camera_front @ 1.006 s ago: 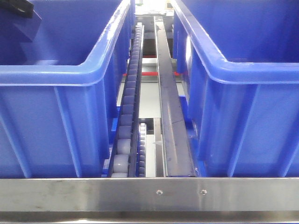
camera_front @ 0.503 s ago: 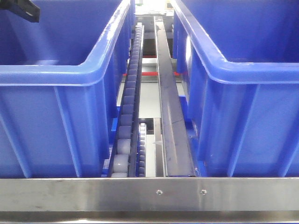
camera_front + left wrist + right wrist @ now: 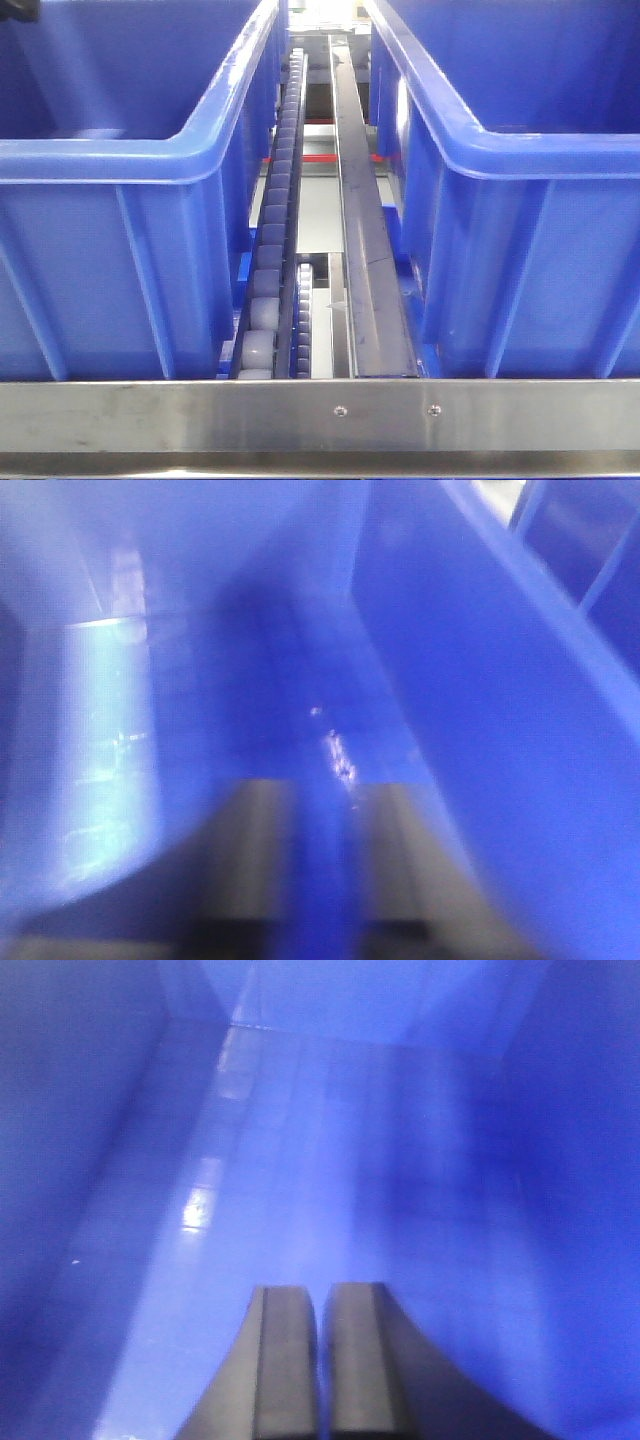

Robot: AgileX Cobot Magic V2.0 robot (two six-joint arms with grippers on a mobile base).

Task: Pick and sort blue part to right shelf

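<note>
Blue part (image 3: pixel 322 830) sits clamped in left end effector (image 3: pixel 322 792).

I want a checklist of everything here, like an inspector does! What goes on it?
Surface: steel rail in front; roller track between the bins.
Job's things: blue part not clearly seen.
Clutter: nothing seen.
Grippers: left gripper blurred, jaws apart with blue between them, part or bin unclear; right gripper jaws together, empty, inside a bin.
Cables: nothing seen.
Surroundings: left bin, right bin, grey floor with red stripe beyond.
</note>
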